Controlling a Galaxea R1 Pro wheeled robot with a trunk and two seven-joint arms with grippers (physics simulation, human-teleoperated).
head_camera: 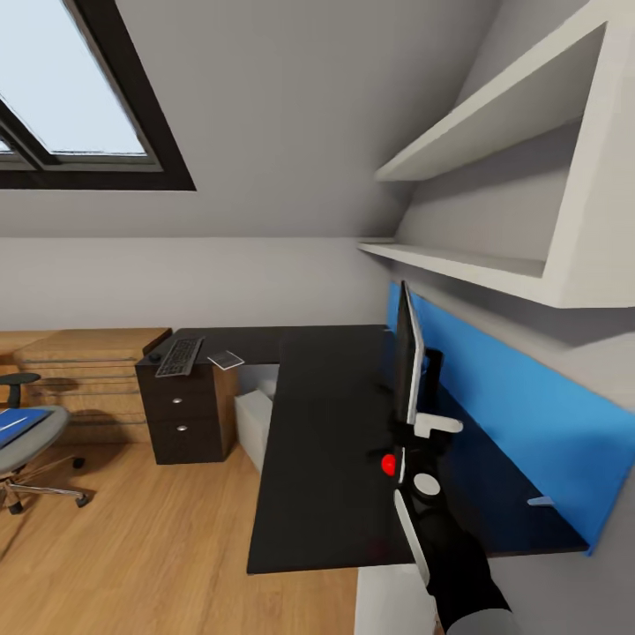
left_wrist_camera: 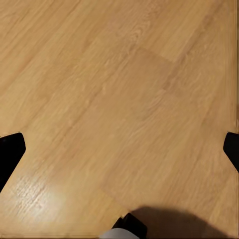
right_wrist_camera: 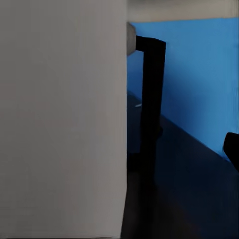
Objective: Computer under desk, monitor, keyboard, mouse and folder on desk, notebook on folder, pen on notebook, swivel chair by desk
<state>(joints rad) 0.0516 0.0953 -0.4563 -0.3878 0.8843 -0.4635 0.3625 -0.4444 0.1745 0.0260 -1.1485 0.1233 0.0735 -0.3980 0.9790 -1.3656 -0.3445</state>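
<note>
The monitor (head_camera: 408,362) stands edge-on on the black L-shaped desk (head_camera: 326,441), in front of a blue wall panel. My right gripper (head_camera: 422,430) is at its lower edge; in the right wrist view the grey monitor panel (right_wrist_camera: 59,119) hides one finger and the other fingertip (right_wrist_camera: 231,149) stands wide, so it is open. On the desk's far left wing lie the keyboard (head_camera: 180,356), the mouse (head_camera: 155,356) and the notebook (head_camera: 226,359). The blue folder (head_camera: 19,425) rests on the swivel chair (head_camera: 26,450) at far left. My left gripper (left_wrist_camera: 119,149) hangs open over the floor.
A white computer case (head_camera: 256,422) stands under the desk beside a dark drawer unit (head_camera: 181,414). White shelves (head_camera: 494,256) jut out above the monitor. A wooden chest of drawers stands against the far wall. Wooden floor (head_camera: 132,547) stretches between chair and desk.
</note>
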